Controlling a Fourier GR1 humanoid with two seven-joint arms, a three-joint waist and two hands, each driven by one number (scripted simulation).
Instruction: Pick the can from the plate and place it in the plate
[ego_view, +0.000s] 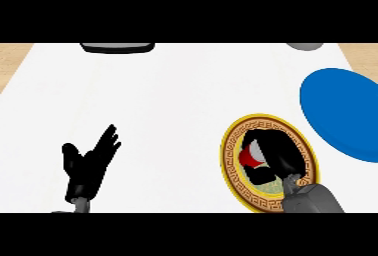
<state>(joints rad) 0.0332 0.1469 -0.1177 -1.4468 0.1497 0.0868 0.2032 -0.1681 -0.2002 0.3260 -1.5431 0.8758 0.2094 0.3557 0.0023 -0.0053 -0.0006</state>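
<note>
1. Now the right hand (275, 150) sits over the gold-rimmed plate (269, 120) at the lower right of the white tabletop (162, 100), with its grey forearm coming in from the lower edge.
2. Its black fingers and thumb are curled round the can (249, 158), closing on it from both sides.
3. Only a patch of red and white shows between the fingers, and the hand hides the rest of the can.
4. From above, the can lies within the rim of the gold-rimmed plate. I cannot tell whether it rests on the plate or is raised off it.
5. The blue plate (343, 112) lies near the gold-rimmed plate, to its right and farther back, with a strip of tabletop between them.
6. The left hand (87, 167) shows at the lower left, well apart from both plates. It is open, with its fingers straight and pointing up, and it holds nothing.
7. At the far edge sit a dark object (117, 47) and, toward the right, a grey rounded object (304, 46).
</note>
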